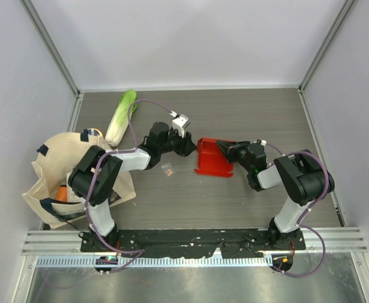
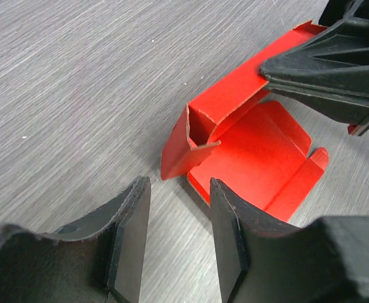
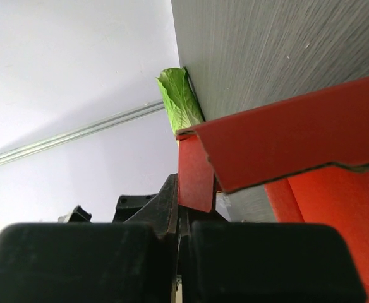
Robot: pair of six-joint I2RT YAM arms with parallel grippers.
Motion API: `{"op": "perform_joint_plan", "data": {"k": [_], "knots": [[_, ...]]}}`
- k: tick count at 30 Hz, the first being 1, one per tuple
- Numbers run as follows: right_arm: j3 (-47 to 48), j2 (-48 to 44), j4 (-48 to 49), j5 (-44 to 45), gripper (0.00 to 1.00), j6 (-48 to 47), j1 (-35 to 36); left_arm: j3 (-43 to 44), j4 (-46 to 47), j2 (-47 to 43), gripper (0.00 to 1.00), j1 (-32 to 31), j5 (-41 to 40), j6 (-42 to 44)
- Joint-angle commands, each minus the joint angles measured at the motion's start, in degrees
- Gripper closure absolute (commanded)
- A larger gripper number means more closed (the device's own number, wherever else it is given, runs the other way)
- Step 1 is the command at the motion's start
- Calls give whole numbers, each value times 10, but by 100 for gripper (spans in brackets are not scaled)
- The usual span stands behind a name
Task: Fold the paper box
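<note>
On grey surface [image 1: 248,120], right pincer [image 1: 222,146] pinching paper box [image 1: 211,159] wall, left pincer [image 1: 188,148] parted, empty, just beside, cabbage [image 1: 120,117], tote bag [image 1: 55,151] leftward.

The paper box [image 2: 248,145] was thin matt red card with pale cut edges. The tabletop [image 2: 77,76] had a grey, finely streaked wood-grain finish. The left tool [image 2: 179,189] and right tool [image 2: 266,74] were matt black plastic. On the left, the tote bag [image 1: 52,158] was beige cloth.

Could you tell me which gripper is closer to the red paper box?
Right. The right gripper is shut on the paper box's raised wall; the left gripper is open just beside it, holding nothing.
</note>
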Motion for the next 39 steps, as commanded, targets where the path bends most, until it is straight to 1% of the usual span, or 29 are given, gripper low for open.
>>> {"op": "perform_joint_plan", "data": {"k": [1,2,7,11,13,14,17,19,22,23,25,28,29,30,32,34,36,38,39], "knots": [[9,5,32,-10,99,-1,-2,56,-22,31,53,3,48,63],[9,4,32,-9,99,0,-3,59,-20,35,52,3,51,78],[12,11,37,-13,99,0,-2,101,-50,67,52,3,64,103],[14,13,37,-16,99,-1,-2,118,-63,81,57,2,68,109],[15,12,37,-16,99,-1,-2,130,-77,91,59,2,71,128],[16,12,37,-15,99,0,-3,133,-78,95,64,1,71,129],[17,15,36,-16,99,2,-2,133,-68,93,68,-6,57,124],[17,16,35,-13,99,7,0,135,-59,94,69,-12,39,115],[16,21,38,-9,99,13,6,134,-43,95,68,-28,0,94],[16,22,37,-9,99,17,6,136,-41,97,68,-38,-27,89],[15,22,35,-6,99,21,11,139,-33,100,69,-48,-35,72],[11,22,34,2,99,27,16,136,-17,101,77,-71,-92,58],[10,21,33,6,99,30,19,133,-13,100,77,-78,-107,53],[6,20,32,9,99,36,19,125,5,98,76,-84,-141,50],[3,15,25,16,99,38,23,114,25,96,68,-100,-164,45],[1,9,11,23,99,38,25,103,43,94,68,-113,-198,35],[-3,0,6,27,99,39,27,105,44,99,72,-119,-235,25],[-5,-8,1,34,99,40,30,105,48,101,75,-127,-254,23],[-4,-11,-5,34,99,39,30,105,48,101,80,-129,-285,21]]}}
